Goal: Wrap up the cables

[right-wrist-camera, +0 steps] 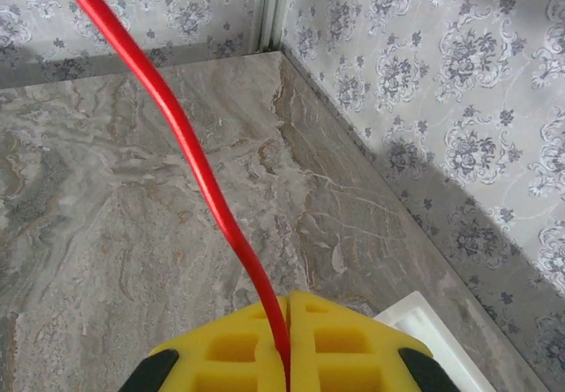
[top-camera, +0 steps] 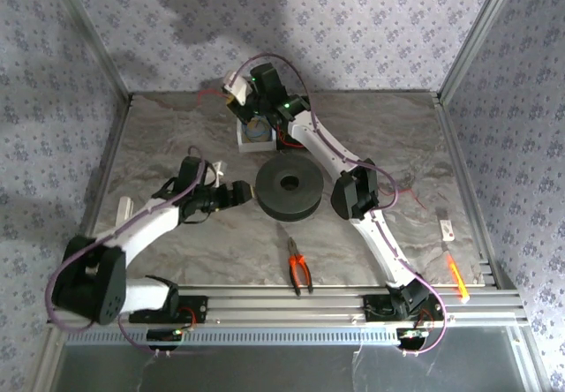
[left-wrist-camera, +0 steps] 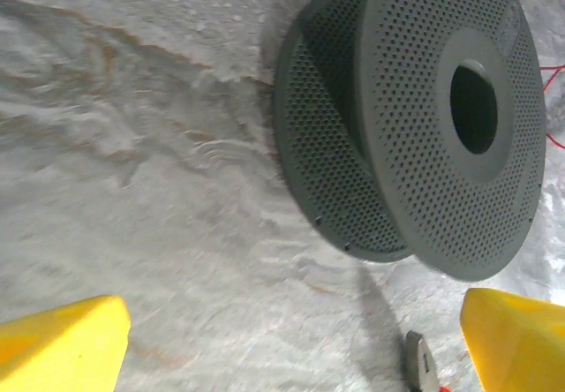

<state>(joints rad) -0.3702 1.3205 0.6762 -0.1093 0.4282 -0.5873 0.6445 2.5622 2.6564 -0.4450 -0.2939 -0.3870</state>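
Pinching a thin red cable (right-wrist-camera: 190,145) between its shut yellow fingertips, the right gripper (right-wrist-camera: 288,321) hung over the far part of the marble-patterned table (right-wrist-camera: 106,233), near the back wall, with the corner of a white box (right-wrist-camera: 424,321) just beside it. The cable ran up from the fingertips and out at the top left of the wrist view. The left gripper (top-camera: 235,193) sat low near the table's middle, its yellow fingers (left-wrist-camera: 62,343) spread wide and holding nothing, pointed at a dark perforated spool (left-wrist-camera: 415,145) just ahead of them. Orange-handled pliers (top-camera: 298,267) lay nearer the arm bases, apart from the spool.
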